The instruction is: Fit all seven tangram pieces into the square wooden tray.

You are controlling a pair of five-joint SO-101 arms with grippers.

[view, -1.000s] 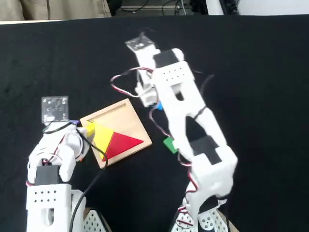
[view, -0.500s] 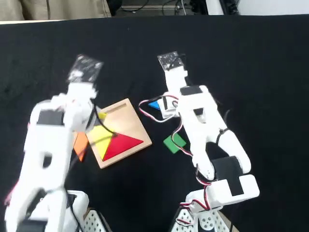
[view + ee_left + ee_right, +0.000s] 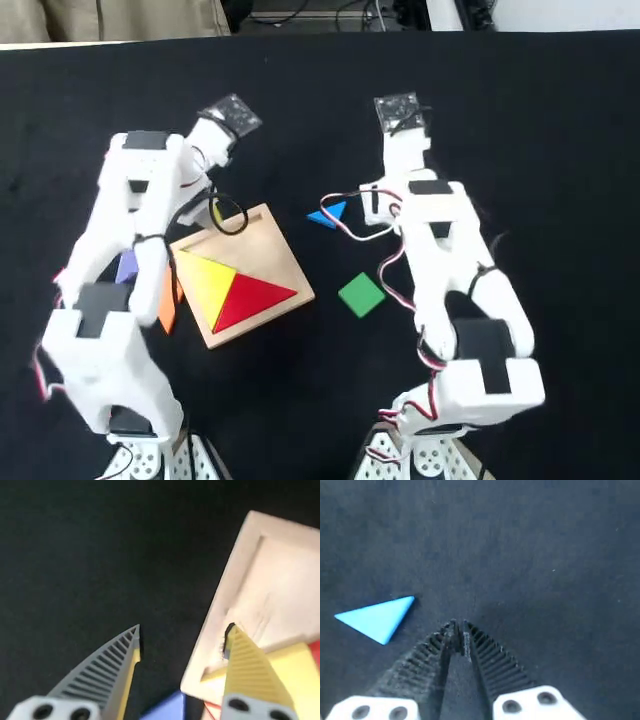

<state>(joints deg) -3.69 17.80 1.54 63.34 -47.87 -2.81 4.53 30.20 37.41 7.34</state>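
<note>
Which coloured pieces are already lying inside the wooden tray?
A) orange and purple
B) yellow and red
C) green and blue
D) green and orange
B: the yellow triangle and the red triangle lie side by side inside the tray, while the green square and the blue triangle lie outside it.

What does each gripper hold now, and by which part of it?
Nothing is held. The left gripper is open at the rim of the square wooden tray; the right gripper is shut on nothing, apart from the blue triangular piece.
</note>
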